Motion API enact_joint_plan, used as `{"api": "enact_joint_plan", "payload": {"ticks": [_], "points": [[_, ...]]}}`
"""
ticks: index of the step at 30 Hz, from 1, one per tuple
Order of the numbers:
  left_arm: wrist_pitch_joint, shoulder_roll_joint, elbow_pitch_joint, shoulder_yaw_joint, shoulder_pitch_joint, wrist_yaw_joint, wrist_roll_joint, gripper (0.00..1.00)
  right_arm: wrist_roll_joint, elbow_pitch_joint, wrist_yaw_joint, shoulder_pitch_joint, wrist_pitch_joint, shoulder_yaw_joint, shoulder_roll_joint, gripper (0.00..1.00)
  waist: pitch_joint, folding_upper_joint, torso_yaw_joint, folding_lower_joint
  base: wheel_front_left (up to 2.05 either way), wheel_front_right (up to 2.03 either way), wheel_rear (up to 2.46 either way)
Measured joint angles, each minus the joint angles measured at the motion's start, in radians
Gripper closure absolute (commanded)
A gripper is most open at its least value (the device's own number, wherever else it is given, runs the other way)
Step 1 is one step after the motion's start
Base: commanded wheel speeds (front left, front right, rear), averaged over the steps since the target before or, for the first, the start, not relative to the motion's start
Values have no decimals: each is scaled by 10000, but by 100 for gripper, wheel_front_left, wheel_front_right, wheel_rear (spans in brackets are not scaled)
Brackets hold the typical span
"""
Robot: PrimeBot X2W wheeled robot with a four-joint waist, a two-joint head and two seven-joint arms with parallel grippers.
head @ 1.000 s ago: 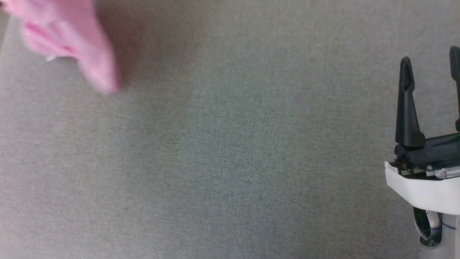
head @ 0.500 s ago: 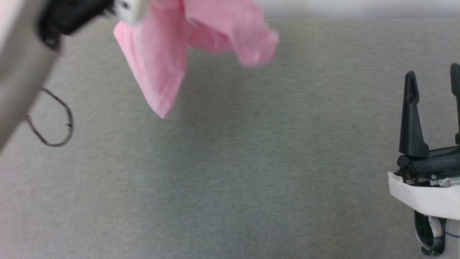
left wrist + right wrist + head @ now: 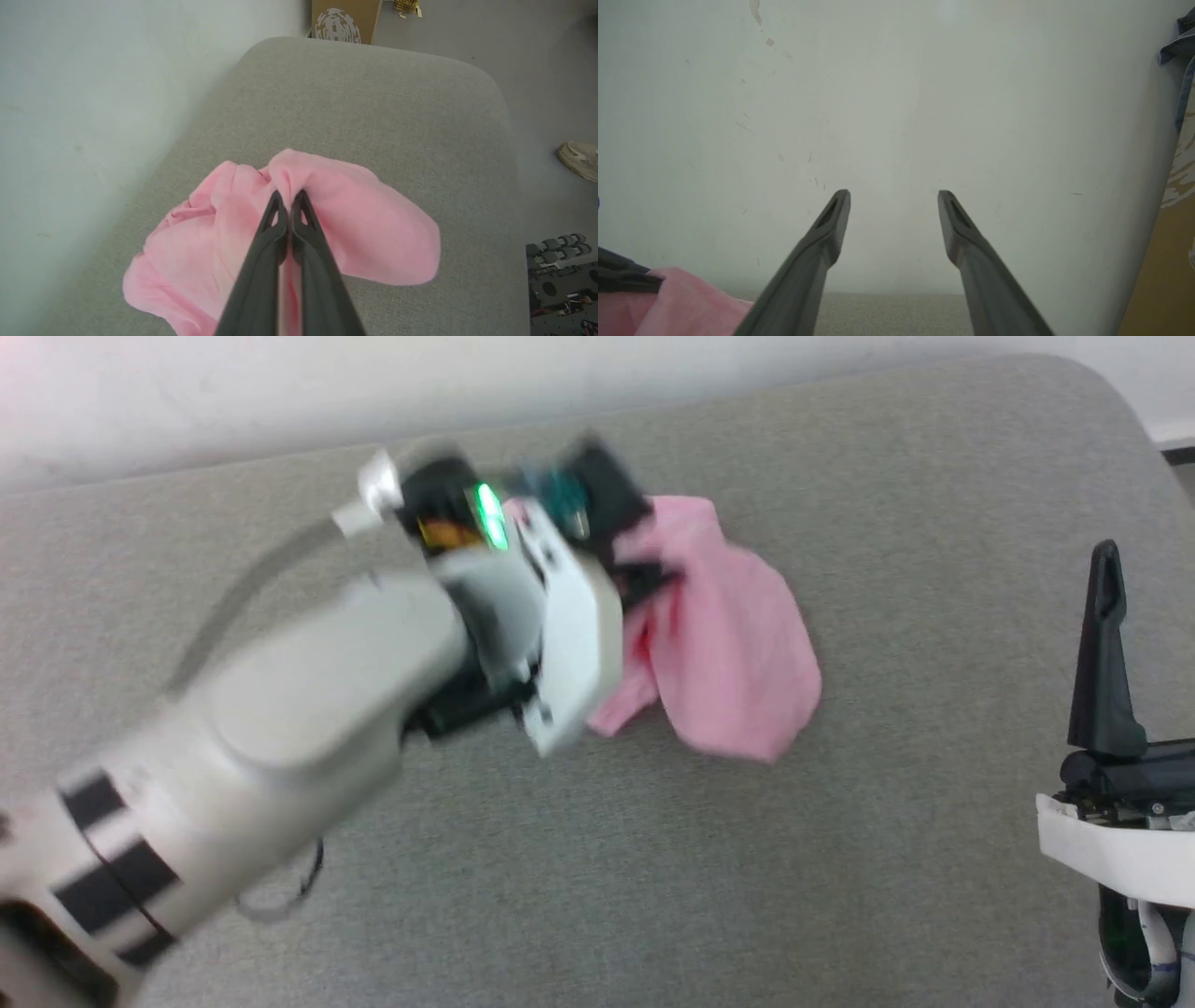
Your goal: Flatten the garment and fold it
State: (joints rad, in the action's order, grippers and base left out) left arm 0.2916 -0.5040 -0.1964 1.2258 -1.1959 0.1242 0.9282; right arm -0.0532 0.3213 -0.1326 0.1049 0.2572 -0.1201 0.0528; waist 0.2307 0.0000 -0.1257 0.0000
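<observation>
The light pink garment [image 3: 733, 653] hangs bunched from my left gripper above the back middle of the grey cushion [image 3: 653, 877], its label hidden. My left gripper [image 3: 639, 574] reaches in from the lower left, blurred. In the left wrist view the left gripper [image 3: 288, 196] is shut on a raised fold of the garment [image 3: 373, 228], and the cloth spreads out on both sides of the fingers. My right gripper [image 3: 1162, 569] hovers at the right edge, well apart from the cloth. In the right wrist view the right gripper [image 3: 893, 193] is open and empty, with a corner of the garment [image 3: 677, 303] at the lower left.
A pale wall [image 3: 280, 392] runs behind the cushion, whose rounded corner [image 3: 1111, 392] is at the back right. Beyond it in the left wrist view are floor, a cardboard box [image 3: 345, 18], a shoe [image 3: 579, 159] and dark gear [image 3: 558, 280].
The head camera has tilted, bringing the wall into view. My left arm has carried the garment from the upper left towards the middle and lowered it a little, still above the cushion. The right gripper stays open.
</observation>
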Motion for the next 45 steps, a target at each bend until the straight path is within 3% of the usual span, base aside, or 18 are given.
{"api": "enact_joint_plan", "payload": {"ticks": [4, 10, 16, 17, 18, 22, 25, 31, 36, 40, 45], "points": [[38, 359, -270, 430, 1383, 2, -71, 100, 12, -29, 0, -50, 0, -12, 4, 0, 42, 0, -112, -1, 0, 0, 0], [1308, 700, -52, 531, 4221, 0, -1432, 100, 23, -134, 0, -44, -2, -15, 0, 0, 200, 0, -43, 1, 0, 0, 0], [1388, 924, 240, 539, 5230, 0, -1760, 100, 190, -326, 0, -52, 0, -19, 0, 0, 64, 0, 173, 0, 0, 0, 0], [1057, 920, 130, 546, 5223, 0, -1833, 22, 199, -360, 0, -66, -2, -19, 0, 0, 4, 0, 209, 0, 0, 0, 0], [596, 922, -46, 550, 5192, 0, -1941, 0, 199, -391, -2, -84, -2, -21, 0, 0, -66, 0, 248, 0, 0, 0, 0], [-1344, 1053, -602, 86, 5123, -107, -2265, 0, 270, -458, -2, -321, -2, -21, -2, 0, -418, 0, 394, 0, 0, 0, 0], [-2755, 1227, -602, -397, 5102, -763, -2792, 0, 276, -479, -2, -559, -2, -65, 0, 0, -711, 0, 519, -1, 0, 0, 0], [-5097, 1262, -474, -1496, 5124, -2788, -3795, 0, 313, -535, 0, -875, -2, -138, 0, 0, -1178, 0, 887, -1, 0, 0, 0], [-5474, 1348, -117, -3089, 5595, -4518, -4194, 0, 336, -754, -2, -953, 0, -245, -2, 0, -1383, 0, 1255, -1, 0, 0, 0], [-5486, 1429, 890, -4727, 6381, -5741, -5262, 0, 313, -943, -2, -971, -2, -405, 2, 0, -1436, 0, 1505, -1, 0, 0, 0], [-5488, 1509, 1572, -6301, 7909, -6456, -6172, 0, -36, -1398, -2, -1085, -2, -554, 0, 0, -1454, 0, 1730, 0, 0, 0, 0]]}}
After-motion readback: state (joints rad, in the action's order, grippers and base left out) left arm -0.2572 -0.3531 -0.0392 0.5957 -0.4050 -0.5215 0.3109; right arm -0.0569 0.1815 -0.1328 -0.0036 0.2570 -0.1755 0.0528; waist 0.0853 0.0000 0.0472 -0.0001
